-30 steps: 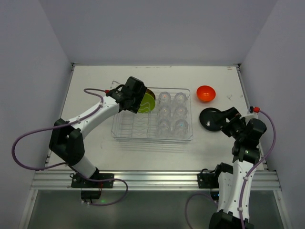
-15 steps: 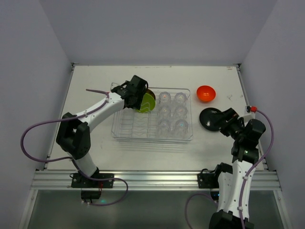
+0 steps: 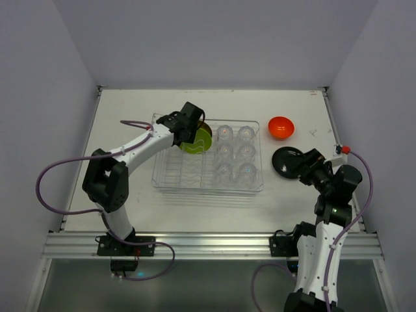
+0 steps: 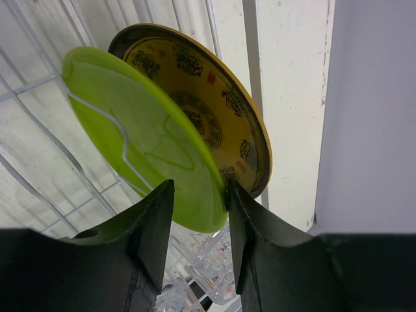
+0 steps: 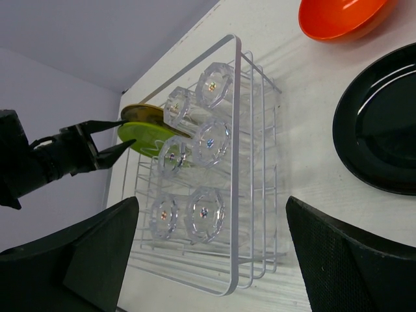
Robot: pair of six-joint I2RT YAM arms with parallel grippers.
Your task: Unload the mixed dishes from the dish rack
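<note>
The dish rack is a clear ribbed tray in mid-table. At its back left corner a lime-green plate stands on edge, with a yellow plate with a dark pattern close behind it. My left gripper straddles the green plate's upper rim. One finger is slipped between the two plates and a gap still shows between the jaws. Several clear glass cups fill the rack's right half. My right gripper is open and empty beside the black plate.
An orange bowl sits on the table right of the rack, behind the black plate. The right wrist view shows the rack's rim and the cups. White walls enclose the table on three sides.
My left gripper has pushed further onto the green plate and its jaws have narrowed round the rim. The left arm's elbow has swung to the right. The right arm has barely shifted.
</note>
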